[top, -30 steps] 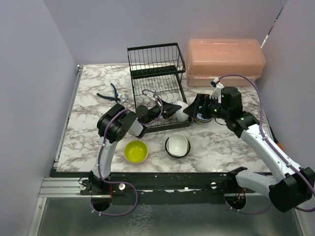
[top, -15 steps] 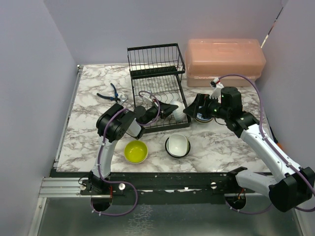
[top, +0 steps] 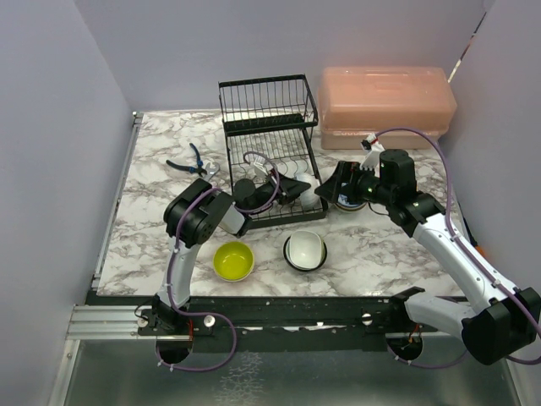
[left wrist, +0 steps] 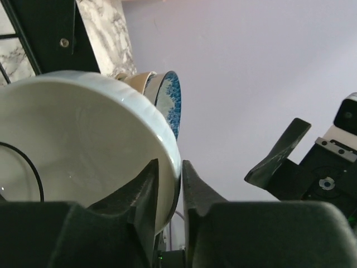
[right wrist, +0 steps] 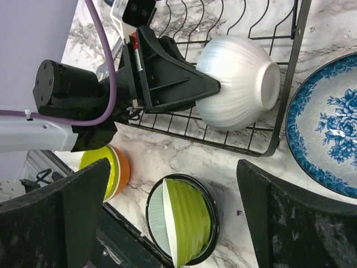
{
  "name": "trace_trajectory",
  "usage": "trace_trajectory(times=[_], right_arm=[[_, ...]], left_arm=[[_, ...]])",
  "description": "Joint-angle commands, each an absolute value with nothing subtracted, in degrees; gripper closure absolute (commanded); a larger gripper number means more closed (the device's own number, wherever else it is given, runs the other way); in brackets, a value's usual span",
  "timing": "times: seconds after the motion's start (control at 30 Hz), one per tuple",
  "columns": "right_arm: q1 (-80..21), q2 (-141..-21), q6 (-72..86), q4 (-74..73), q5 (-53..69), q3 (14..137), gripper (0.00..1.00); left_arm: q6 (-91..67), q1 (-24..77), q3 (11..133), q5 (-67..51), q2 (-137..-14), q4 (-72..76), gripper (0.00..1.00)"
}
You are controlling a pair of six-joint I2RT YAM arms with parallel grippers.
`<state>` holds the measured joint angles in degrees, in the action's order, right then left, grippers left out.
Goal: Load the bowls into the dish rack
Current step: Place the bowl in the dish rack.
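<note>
No writing, brand, number or sign can be read in any of the views. A small white tag (top: 369, 142) with a red mark sits near the wrist of the right arm (top: 439, 230) in the top view, but it is too small to tell whether anything is printed on it. The blue-patterned bowl (right wrist: 329, 125) in the right wrist view bears only a flower design, with no lettering on it.
</note>
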<state>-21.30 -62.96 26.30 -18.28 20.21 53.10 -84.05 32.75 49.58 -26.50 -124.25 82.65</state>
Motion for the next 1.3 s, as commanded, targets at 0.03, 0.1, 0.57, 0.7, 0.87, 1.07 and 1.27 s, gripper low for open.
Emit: trace_trajectory(times=[0.03,0.1,0.57,0.7,0.87,1.07,1.27], right_arm=[[-21.1,-61.6,25.4,-19.5,19.4,54.2,0.0],[-21.1,-61.3,25.4,-19.6,19.2,54.2,0.0],[-21.1,-59.9,25.1,-20.5,18.0,54.5,0.0],[-21.1,-59.7,25.2,-20.7,18.0,54.6,0.0],[-21.1,-59.3,25.2,-21.1,17.8,54.7,0.0],[-21.1,-58.5,25.2,-21.5,17.4,54.3,0.0],[-21.1,-59.2,25.8,-20.6,18.1,53.2,0.0]], left_arm=[[-77.4,33.6,49.5,-27.4,-120.0,73.6,0.66],[-76.2,33.7,49.7,-27.4,-119.5,71.5,0.59],[-63.5,33.6,49.2,-21.2,-109.2,52.7,0.06],[-59.2,33.6,49.1,-19.1,-105.7,46.2,0.05],[-52.4,33.1,49.2,-16.3,-100.6,36.0,0.05],[-38.9,32.8,50.8,-7.6,-91.7,16.4,0.05],[-27.4,32.7,52.4,4.3,-80.7,-1.3,0.03]])
